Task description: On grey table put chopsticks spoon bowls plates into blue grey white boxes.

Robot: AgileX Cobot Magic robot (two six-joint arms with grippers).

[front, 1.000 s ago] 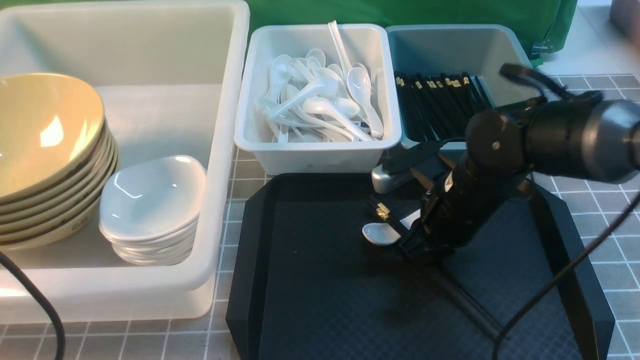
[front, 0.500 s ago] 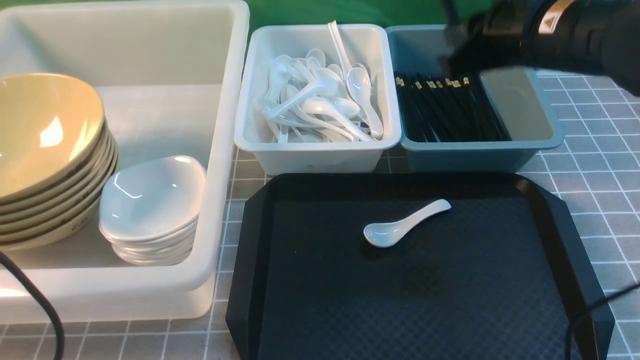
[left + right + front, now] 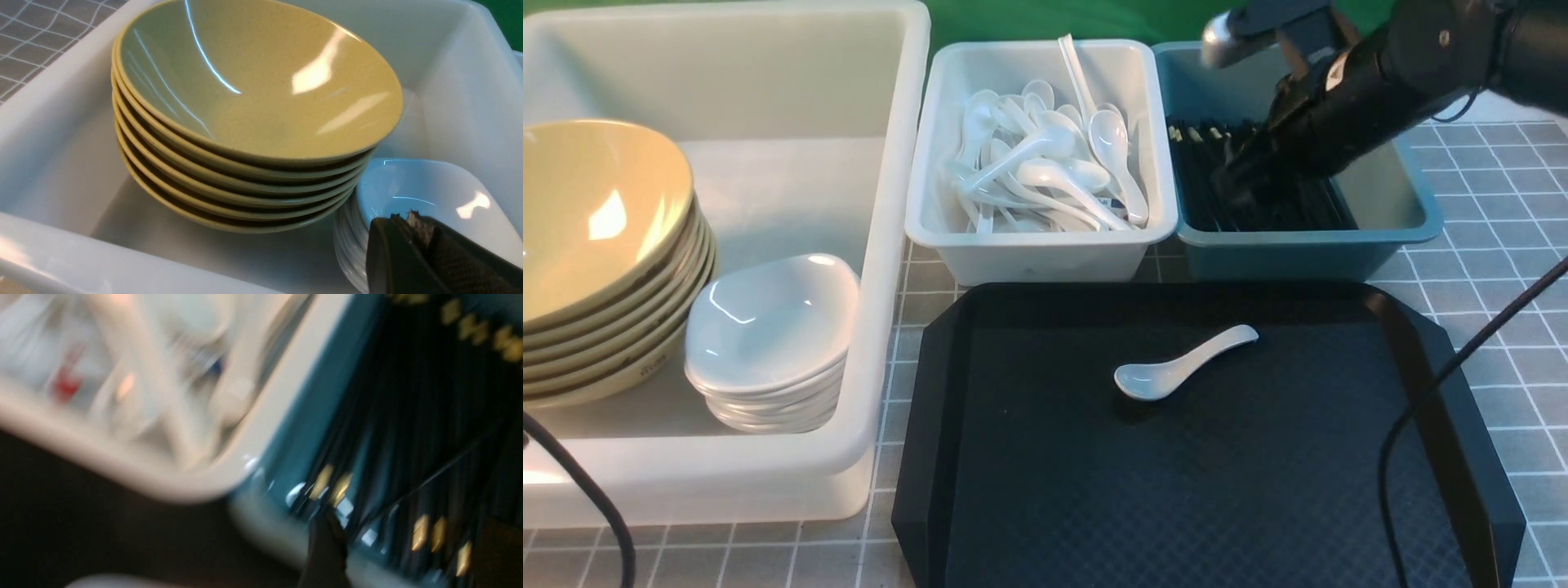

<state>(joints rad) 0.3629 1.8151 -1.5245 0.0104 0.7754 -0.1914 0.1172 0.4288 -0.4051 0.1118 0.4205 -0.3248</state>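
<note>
A white spoon [image 3: 1176,369] lies alone on the black tray [image 3: 1094,490]. The blue box [image 3: 1290,253] holds black chopsticks [image 3: 1201,180] with gold ends. My right gripper [image 3: 1237,184] is above that box, over the chopsticks. In the blurred right wrist view its fingers stand apart, with the gripper [image 3: 408,555] above the chopsticks [image 3: 408,416] and nothing held. The small white box [image 3: 1045,245] holds several white spoons. My left gripper [image 3: 408,218] is shut and empty, held up away from the stacked white dishes [image 3: 416,192] beside the yellow bowls [image 3: 261,90]. It is out of the front view.
The big white box [image 3: 882,245] on the left holds the stacked yellow bowls [image 3: 596,212] and white dishes [image 3: 768,327]. A green cloth hangs behind the boxes. The grey tiled table shows around the tray. A black cable crosses the tray's right side.
My right arm lifted off the tray near the spoon, swung back over the blue box, and is still above it. The chopsticks seen at its jaws on the tray are gone from there.
</note>
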